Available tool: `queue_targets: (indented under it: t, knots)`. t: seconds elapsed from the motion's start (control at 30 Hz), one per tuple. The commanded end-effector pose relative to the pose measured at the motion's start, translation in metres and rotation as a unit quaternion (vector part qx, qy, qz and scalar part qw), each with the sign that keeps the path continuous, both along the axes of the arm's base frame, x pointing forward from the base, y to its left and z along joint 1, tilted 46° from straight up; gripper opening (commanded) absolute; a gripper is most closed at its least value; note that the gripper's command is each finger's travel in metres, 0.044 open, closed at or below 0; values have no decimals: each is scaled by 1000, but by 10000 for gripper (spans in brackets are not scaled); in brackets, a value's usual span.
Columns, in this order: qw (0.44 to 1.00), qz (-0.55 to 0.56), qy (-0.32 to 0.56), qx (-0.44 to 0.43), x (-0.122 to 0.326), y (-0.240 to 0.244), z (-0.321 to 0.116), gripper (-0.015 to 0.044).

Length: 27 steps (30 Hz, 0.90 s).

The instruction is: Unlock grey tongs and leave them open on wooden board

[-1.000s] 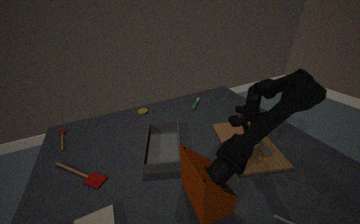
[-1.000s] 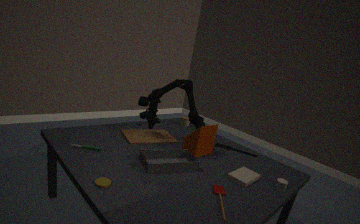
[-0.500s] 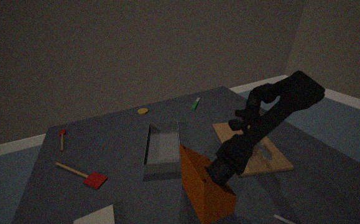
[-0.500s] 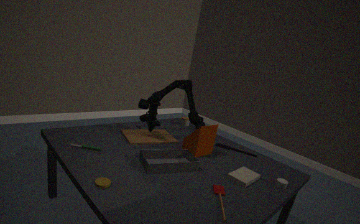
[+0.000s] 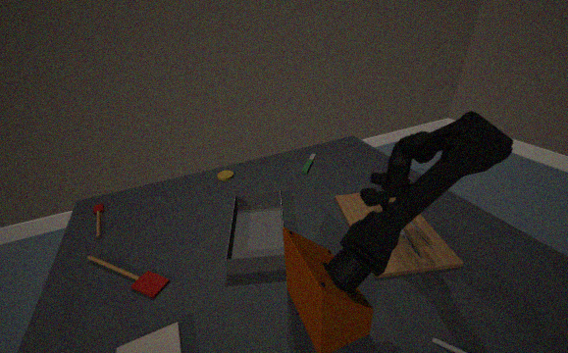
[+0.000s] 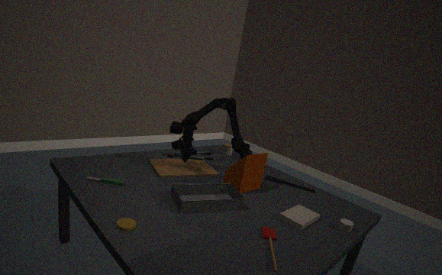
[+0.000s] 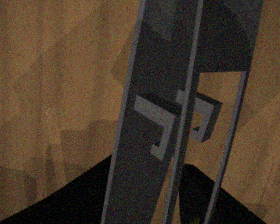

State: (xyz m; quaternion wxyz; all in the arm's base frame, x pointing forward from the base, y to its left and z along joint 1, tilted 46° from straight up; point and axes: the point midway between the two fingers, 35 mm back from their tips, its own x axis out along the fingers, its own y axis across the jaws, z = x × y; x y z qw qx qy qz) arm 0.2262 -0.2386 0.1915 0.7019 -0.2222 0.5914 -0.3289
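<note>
The grey tongs (image 6: 202, 157) (image 7: 133, 172) are spread open, with their two arms apart and the small lock hooks unhooked from each other in the wrist view. They hang roughly level a little above the wooden board (image 5: 438, 260) (image 6: 163, 172) (image 7: 56, 75), and dark shadows fall on it. My gripper (image 5: 387, 202) (image 6: 185, 158) (image 7: 151, 168) is partly open around the tongs and still holds them between its fingers; the finger contact is mostly hidden. The grey roasting tin (image 5: 256, 268) (image 6: 213, 206) stands beside the board with nothing across it.
An orange wedge-shaped block (image 5: 315, 294) (image 6: 255, 173) stands near the arm's base. A red-headed spatula (image 5: 150, 284) (image 6: 269, 233), a yellow disc (image 5: 225, 176) (image 6: 127, 224), a green-handled tool (image 5: 307, 166) (image 6: 112, 182) and a pale block (image 5: 161, 340) (image 6: 300, 216) lie around the tin.
</note>
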Motion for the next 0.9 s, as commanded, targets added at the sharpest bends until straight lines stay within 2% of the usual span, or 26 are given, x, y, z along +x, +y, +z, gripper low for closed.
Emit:
queue_targets:
  t: [0.0,0.23,0.27,0.5,0.87]
  knots:
    - [1000,0,0,0,0,0,0,244]
    - [1000,0,0,0,0,0,0,427]
    - [1000,0,0,0,0,0,0,440]
    - [1000,0,-1,10,7,16,-7,440]
    - [1000,-2,6,22,26,139,-47,440]
